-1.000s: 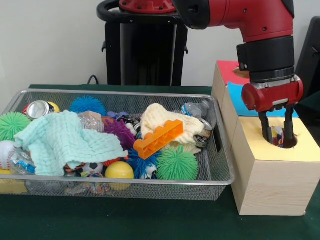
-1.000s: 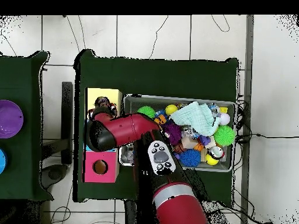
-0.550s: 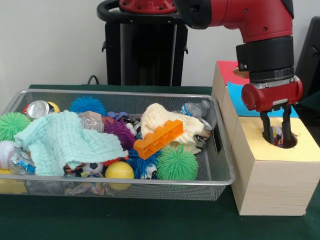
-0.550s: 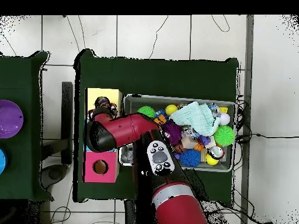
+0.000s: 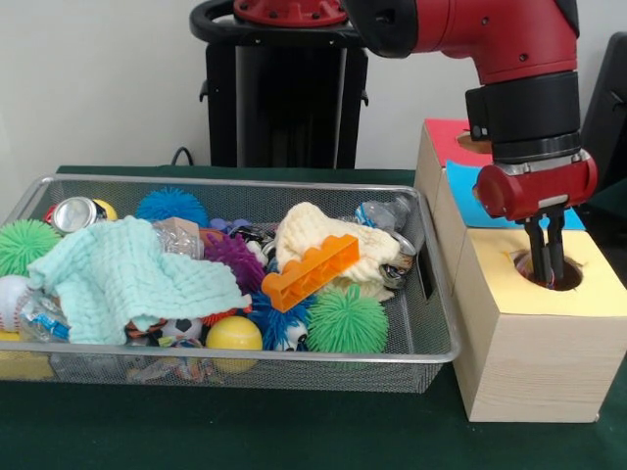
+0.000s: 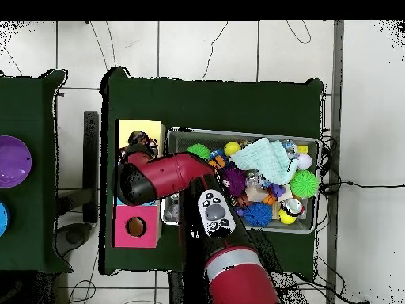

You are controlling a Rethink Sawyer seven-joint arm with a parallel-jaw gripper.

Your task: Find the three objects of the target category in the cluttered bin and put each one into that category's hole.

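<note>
The hole (image 5: 556,270) in the yellow box (image 5: 529,333) has the gripper (image 5: 546,266) dipping into it, fingers pinched close with nothing seen between them, likely because a toy goes in here. The basket (image 5: 431,294) beside it is full of toys. From above, the arm (image 6: 162,176) hides only part of the hole, but a pink box (image 6: 136,227) shows.

wire bin (image 5: 436,323) left of box (image 5: 534,352)
</note>
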